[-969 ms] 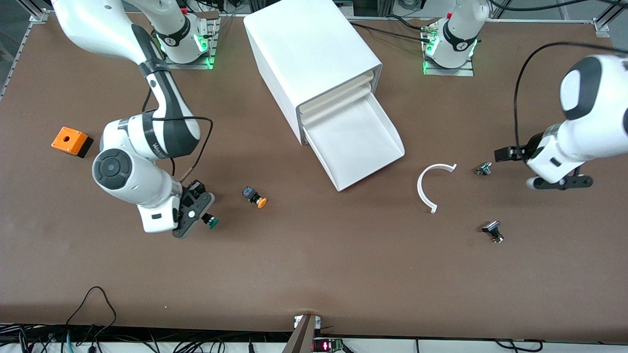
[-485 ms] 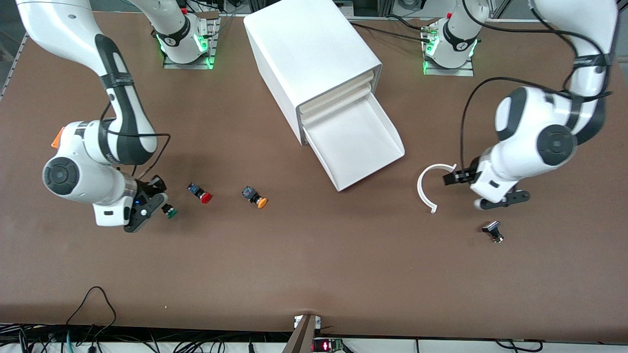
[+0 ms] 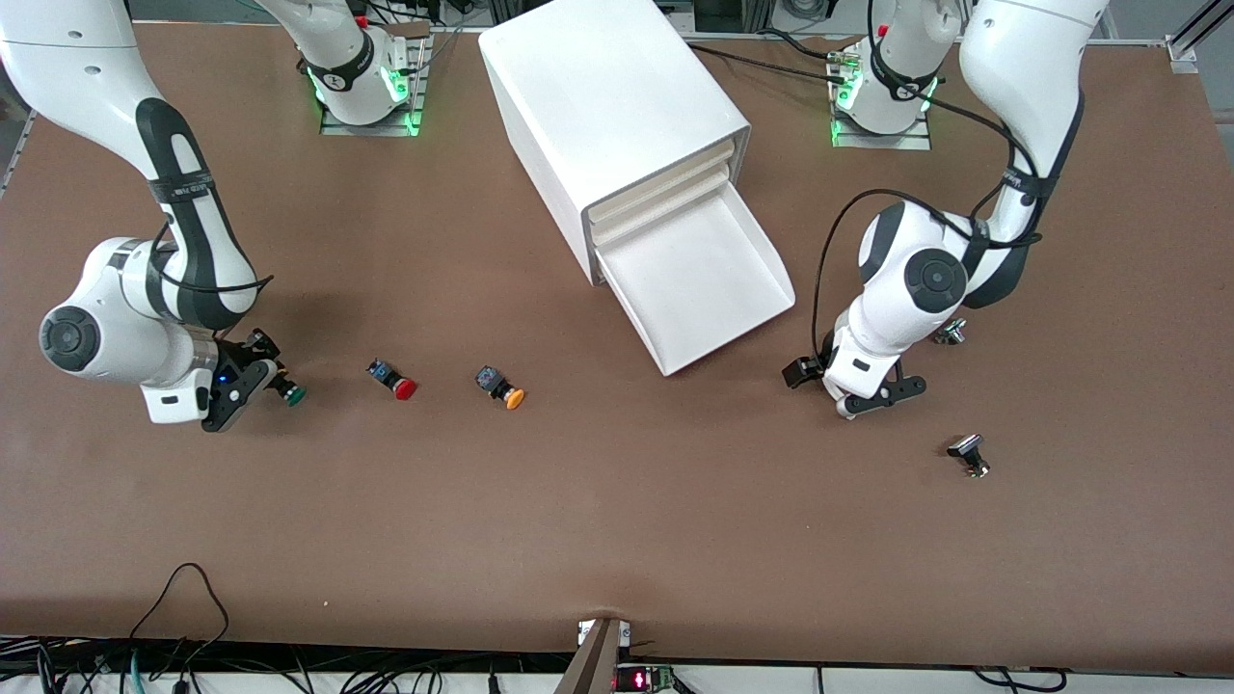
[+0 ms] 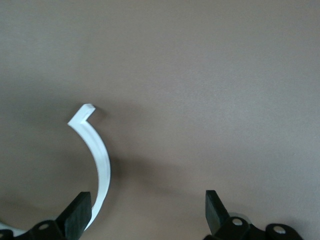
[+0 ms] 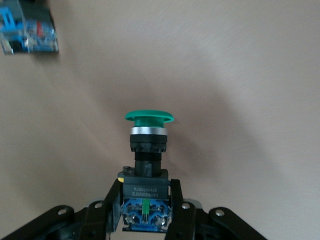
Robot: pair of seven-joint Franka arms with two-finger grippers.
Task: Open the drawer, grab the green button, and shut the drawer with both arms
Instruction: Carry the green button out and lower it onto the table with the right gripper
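The bottom drawer [image 3: 737, 328] of the white cabinet [image 3: 607, 106] is pulled out, and its tray looks empty. My right gripper [image 3: 270, 384] is shut on the black and blue body of the green-capped button [image 3: 292, 393], low over the table toward the right arm's end. In the right wrist view the button [image 5: 149, 145] sticks out from between the fingers of the right gripper [image 5: 145, 200], cap outward. My left gripper [image 3: 868, 395] hangs open beside the drawer's front. It is over a white arc piece [image 4: 97, 155], and the left gripper [image 4: 147, 212] holds nothing.
A red-capped button [image 3: 395, 381] and an orange-capped button [image 3: 501, 387] lie between the right gripper and the drawer. Two small metal parts [image 3: 952, 332] [image 3: 969, 453] lie toward the left arm's end. The red button's blue body [image 5: 27, 30] shows in the right wrist view.
My right gripper has carried the green button toward the right arm's end of the table, uncovering the red button. The left arm has swung in toward the drawer and now covers the white arc.
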